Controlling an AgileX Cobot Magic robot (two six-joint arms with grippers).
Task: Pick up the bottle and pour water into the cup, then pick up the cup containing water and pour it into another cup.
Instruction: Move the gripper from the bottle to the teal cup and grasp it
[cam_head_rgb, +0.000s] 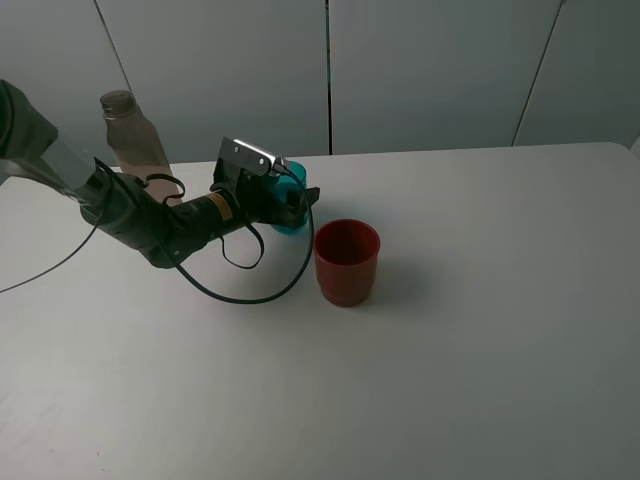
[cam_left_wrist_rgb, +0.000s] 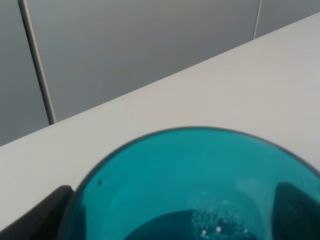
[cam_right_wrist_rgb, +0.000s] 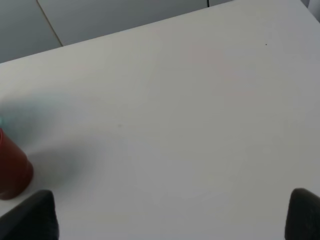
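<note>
The smoky-grey bottle (cam_head_rgb: 130, 135) stands at the back left of the table. My left gripper (cam_head_rgb: 292, 208) is closed around the teal cup (cam_head_rgb: 293, 200), just left of and behind the red cup (cam_head_rgb: 347, 261). In the left wrist view the teal cup (cam_left_wrist_rgb: 190, 180) fills the lower frame, with water drops at its bottom and a dark finger (cam_left_wrist_rgb: 50, 212) against each side. The red cup stands upright and looks empty. My right gripper (cam_right_wrist_rgb: 167, 217) is open and empty over bare table, with the red cup (cam_right_wrist_rgb: 12, 170) at the edge of its view. It is out of the exterior view.
The left arm's black cable (cam_head_rgb: 250, 290) loops on the white table (cam_head_rgb: 480, 330) in front of the teal cup. A grey panelled wall (cam_head_rgb: 430, 70) runs behind the table's back edge.
</note>
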